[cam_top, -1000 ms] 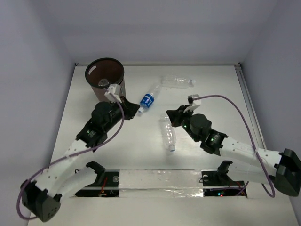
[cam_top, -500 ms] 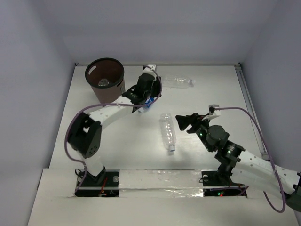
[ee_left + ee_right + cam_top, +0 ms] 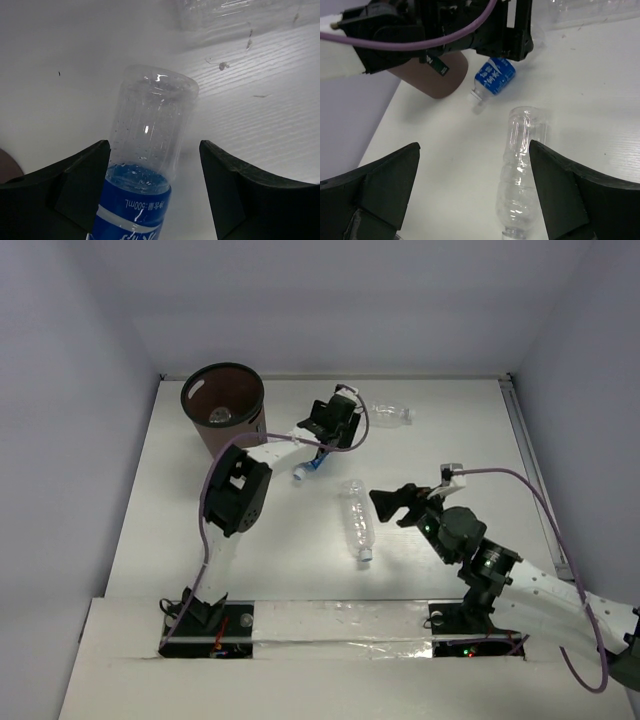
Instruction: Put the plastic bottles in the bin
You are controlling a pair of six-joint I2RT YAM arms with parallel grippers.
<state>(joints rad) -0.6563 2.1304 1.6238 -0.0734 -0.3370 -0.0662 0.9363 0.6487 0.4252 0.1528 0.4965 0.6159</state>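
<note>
The left tool [image 3: 153, 147] is spread wide, straddling a blue-labelled bottle [image 3: 150, 115] that lies on the table [image 3: 460, 440] just right of the bin [image 3: 240, 432]. Neither finger presses on it. The blue label carries white writing, "500mL" among it, seen upside down in the left wrist view. The bin stands in the far left corner. The right tool [image 3: 472, 150] is also wide and holds nothing, just above a clear, unlabelled bottle [image 3: 522, 170] lying mid-table. Another clear bottle [image 3: 388, 413] lies near the far edge.
</note>
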